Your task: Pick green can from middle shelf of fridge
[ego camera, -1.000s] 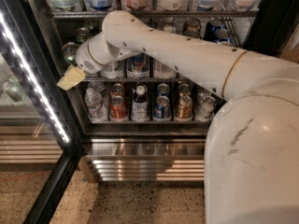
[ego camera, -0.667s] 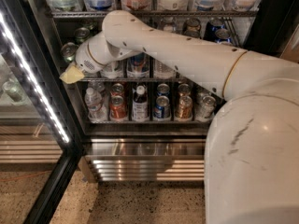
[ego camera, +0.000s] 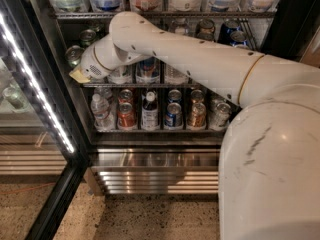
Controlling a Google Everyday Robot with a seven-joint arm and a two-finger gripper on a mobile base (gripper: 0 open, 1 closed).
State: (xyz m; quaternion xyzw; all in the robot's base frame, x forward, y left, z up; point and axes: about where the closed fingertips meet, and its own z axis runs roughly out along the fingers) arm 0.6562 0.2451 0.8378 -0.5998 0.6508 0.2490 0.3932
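The fridge stands open in front of me, with a black frame and a ribbed steel base. My white arm reaches into the middle shelf from the right. The gripper is at the shelf's left end, at the front edge, showing a pale yellow tip. A green can with a silver top stands just above and behind the gripper, close to it; I cannot tell whether they touch. Another greenish can stands further back. The arm hides most of the middle shelf's cans.
The glass door with its white LED strip hangs open at the left, close to the gripper. The lower rack holds short cans and small bottles. The top shelf holds large bottles. Speckled floor lies below.
The gripper has closed, almost without moving, at the left end of the middle shelf. The rest of the arm has barely shifted.
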